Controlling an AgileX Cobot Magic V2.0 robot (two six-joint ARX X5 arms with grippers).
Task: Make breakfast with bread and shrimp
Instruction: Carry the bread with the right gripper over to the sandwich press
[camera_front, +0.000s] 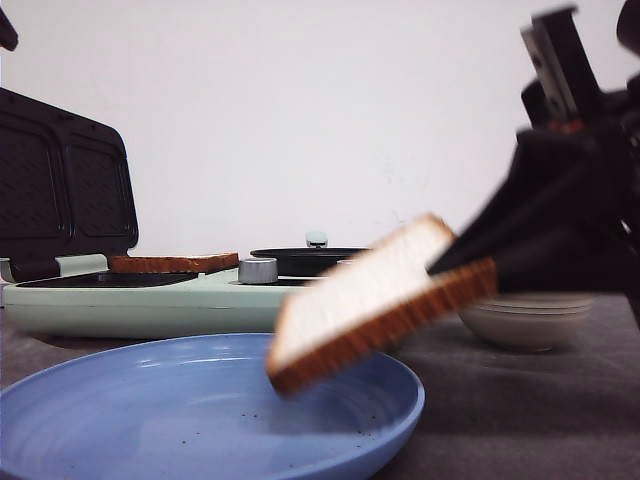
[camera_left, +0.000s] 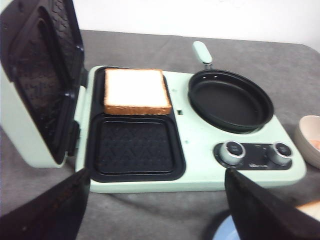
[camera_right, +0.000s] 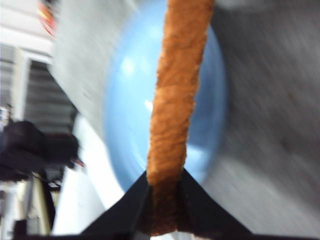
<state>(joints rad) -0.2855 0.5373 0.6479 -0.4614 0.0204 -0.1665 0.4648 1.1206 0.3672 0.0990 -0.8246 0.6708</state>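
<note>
Front view: the right gripper (camera_front: 470, 270) enters from the right of the frame, its fingers clamped on the crust edge of a bread slice (camera_front: 365, 300). The slice hangs tilted in the air, low end at frame centre, above the blue plate (camera_front: 150, 420) at lower left and clear of it. A second slice (camera_front: 172, 263) lies on the breakfast machine (camera_front: 140, 300) at middle left. A white bowl stands at middle right.

Left wrist view: the second slice (camera_left: 136, 91) rests flat in the upper of the two grill wells; the lower grill well (camera_left: 134, 146) is bare. The lid (camera_left: 37, 80) stands open at the left. The frying pan (camera_left: 230, 100) at upper right holds nothing. The left gripper's fingers (camera_left: 47, 212) sit wide apart at the bottom corners, holding nothing.

Right wrist view: blurred. The held slice (camera_right: 175, 115) runs edge-on up the centre, gripped at the bottom, with the plate (camera_right: 125, 115) behind.

Judgement: the step in hand is carrying the held slice to the machine. The next move calls for levelling it and lowering it squarely into the bare well.
</note>
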